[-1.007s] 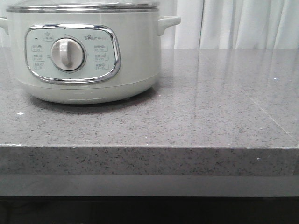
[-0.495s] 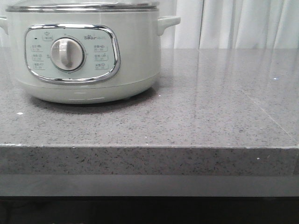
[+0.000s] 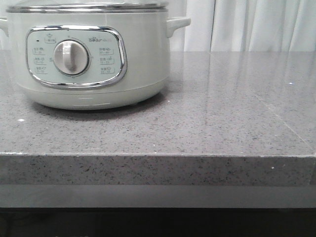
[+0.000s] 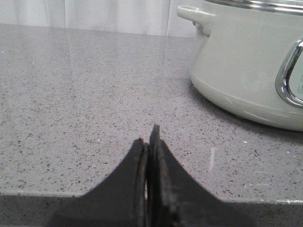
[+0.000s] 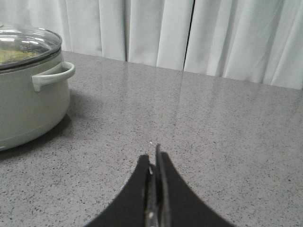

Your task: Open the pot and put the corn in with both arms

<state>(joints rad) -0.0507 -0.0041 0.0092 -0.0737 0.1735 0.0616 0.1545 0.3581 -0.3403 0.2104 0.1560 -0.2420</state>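
Observation:
The pot [image 3: 89, 59], a pale grey-green cooker with a chrome-framed panel and round dial, stands at the back left of the grey counter with its steel-rimmed lid [image 3: 86, 7] on. The left wrist view has the pot [image 4: 251, 61] off to one side, and my left gripper [image 4: 150, 142] is shut with nothing in it, low over the counter's front edge. In the right wrist view the pot [image 5: 26, 94] and its glass lid [image 5: 26, 45] show beyond my right gripper [image 5: 152, 158], which is also shut and empty. The corn is in the pot, seen through the lid. Neither gripper shows in the front view.
The speckled grey counter [image 3: 207, 113] stretches right of the pot, with its front edge [image 3: 158, 155] near the camera. White curtains [image 3: 247, 24] hang behind the counter. A side handle [image 5: 54, 75] of the pot juts toward the right arm's side.

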